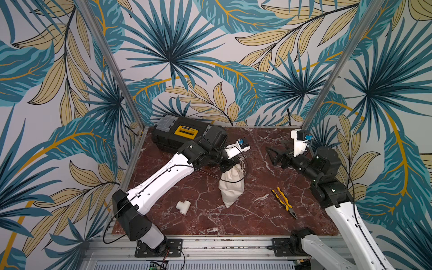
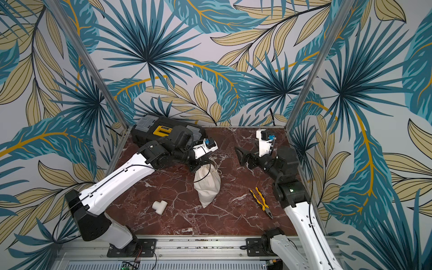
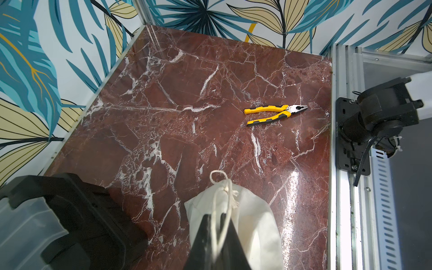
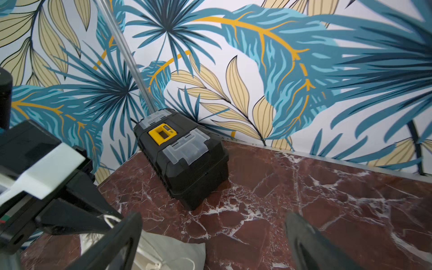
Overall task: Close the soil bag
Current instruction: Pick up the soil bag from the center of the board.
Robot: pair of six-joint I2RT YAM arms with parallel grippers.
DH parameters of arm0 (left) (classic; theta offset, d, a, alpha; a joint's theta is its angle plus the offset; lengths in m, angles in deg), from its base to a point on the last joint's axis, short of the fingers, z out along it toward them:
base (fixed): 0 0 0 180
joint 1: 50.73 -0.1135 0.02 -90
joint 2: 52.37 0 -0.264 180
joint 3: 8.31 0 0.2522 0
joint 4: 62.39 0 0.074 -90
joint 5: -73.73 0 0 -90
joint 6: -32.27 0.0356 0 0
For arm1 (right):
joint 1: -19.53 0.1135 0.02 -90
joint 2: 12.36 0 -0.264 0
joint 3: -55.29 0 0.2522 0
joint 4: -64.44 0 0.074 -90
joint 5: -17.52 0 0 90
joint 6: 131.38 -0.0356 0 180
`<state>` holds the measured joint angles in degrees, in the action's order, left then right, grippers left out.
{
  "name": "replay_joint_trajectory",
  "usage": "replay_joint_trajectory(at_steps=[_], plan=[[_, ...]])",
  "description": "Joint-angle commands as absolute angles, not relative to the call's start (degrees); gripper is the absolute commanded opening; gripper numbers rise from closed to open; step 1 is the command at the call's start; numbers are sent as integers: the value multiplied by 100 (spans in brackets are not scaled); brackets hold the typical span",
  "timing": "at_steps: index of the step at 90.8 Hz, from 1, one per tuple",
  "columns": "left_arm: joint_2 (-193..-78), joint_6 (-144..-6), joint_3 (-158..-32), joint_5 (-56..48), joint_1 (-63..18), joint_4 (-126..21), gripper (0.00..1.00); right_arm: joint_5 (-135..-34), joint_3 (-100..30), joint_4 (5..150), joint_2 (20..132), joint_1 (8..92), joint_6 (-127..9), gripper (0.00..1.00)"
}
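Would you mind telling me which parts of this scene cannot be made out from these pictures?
The soil bag mouth: in both top views, covered by the left pincer.
Bag's contents: in every view, the cloth hides them.
Most of the bag: right wrist view, cut off by the picture's edge and a blurred finger of the right pincer.
The toolbox: top views, partly behind the left arm.

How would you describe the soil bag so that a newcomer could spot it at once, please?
On the red marble table, look in front of the black toolbox at the far left corner. There the soil bag rests, its gathered neck pinched in the left pincer. It alone is soft cream cloth; the pipe tee is hard white plastic, the pliers yellow-handled.
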<state>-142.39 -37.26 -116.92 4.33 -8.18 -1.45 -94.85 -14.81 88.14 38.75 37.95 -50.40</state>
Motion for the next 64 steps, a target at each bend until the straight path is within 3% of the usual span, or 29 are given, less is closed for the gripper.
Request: replay_joint_trajectory(at_steps=[1,39,64], plan=[[-14088,-3776,-11678,522,-854,-280,0,-10267,-1259,8405,4075,3799,-5030,99],[-14115,-3913,-11793,564,-886,-241,0,-11104,-572,7658,4203,3824,-4988,99],[-14228,-4029,-12176,799,-886,-197,0,-11722,-584,8164,4247,3919,-3862,99]])
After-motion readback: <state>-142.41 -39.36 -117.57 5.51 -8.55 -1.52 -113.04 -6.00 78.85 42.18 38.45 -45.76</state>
